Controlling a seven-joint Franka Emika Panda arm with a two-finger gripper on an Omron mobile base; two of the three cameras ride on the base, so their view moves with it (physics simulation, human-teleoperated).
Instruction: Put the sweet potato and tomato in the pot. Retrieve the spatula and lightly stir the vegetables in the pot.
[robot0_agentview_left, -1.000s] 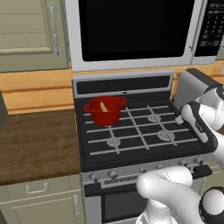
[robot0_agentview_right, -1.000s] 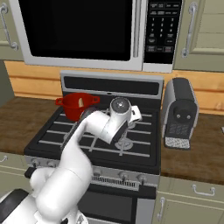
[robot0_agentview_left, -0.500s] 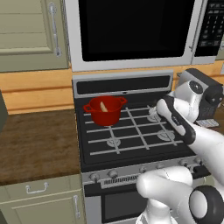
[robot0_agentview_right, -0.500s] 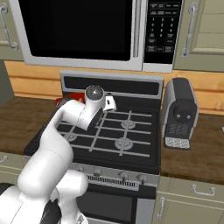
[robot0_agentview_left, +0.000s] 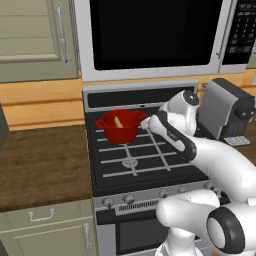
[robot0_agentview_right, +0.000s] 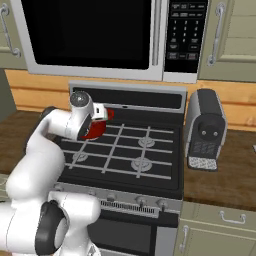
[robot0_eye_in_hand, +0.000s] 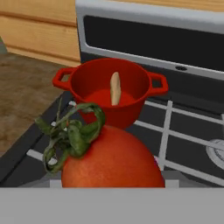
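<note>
A tomato (robot0_eye_in_hand: 111, 155) with a curling green stem sits gripped in the robot's tool (robot0_agentview_left: 146, 123), jaws spread wide around it, just beside the red pot (robot0_agentview_left: 120, 126) on the stove's (robot0_agentview_left: 145, 165) rear left burner. The sweet potato (robot0_eye_in_hand: 115, 88) lies inside the pot.

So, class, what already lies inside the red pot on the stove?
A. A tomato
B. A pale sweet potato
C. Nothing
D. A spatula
B: the hand view shows the pale sweet potato resting inside the pot, while the tomato sits close to the camera, outside the pot.
</note>
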